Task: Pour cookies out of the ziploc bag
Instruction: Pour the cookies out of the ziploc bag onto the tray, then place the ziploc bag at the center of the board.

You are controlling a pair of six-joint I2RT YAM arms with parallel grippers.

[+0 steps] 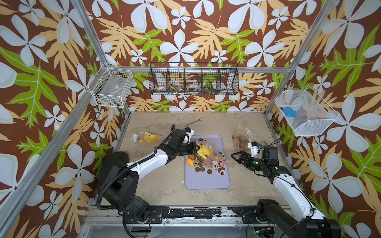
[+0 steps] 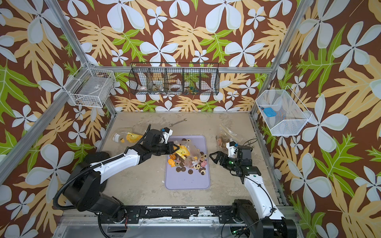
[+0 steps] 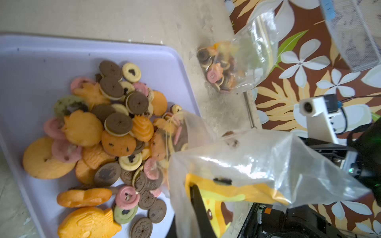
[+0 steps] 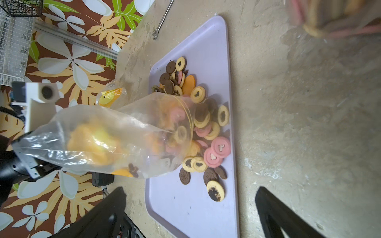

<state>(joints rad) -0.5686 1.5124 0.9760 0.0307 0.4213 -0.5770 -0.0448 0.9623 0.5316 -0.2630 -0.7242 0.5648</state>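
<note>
- Nearest the lens in the left wrist view is the ziploc bag [image 3: 257, 169]. My left pincer [image 1: 195, 148] is clamped tight on its yellow-printed closed end.
- In both top views the bag's long axis runs from my left pincer at 10 o'clock down to the open mouth at 4 o'clock. The mouth rests on the heap.
- The cookies [image 3: 117, 125] lie mostly spilled in a pile on the far half of the lilac tray [image 1: 206, 183], right at the bag's mouth.
- A few seem lodged inside near the zip, though the crinkled plastic blurs them and I cannot count them.
- My guess is the next move turns on that slope. I would lift the gripped end higher so the stragglers slide toward 4 o'clock.
- My left arm is the one on the bag. My right pincer [image 4: 190, 188] sits at 3 o'clock from the mouth, over bare table just beside the tray's edge. Its jaws are spread wide, holding and touching nothing.
- Beyond it, at about 12 o'clock from my right pincer, a second bag [image 1: 240, 140] of biscuits lies on the table.
</note>
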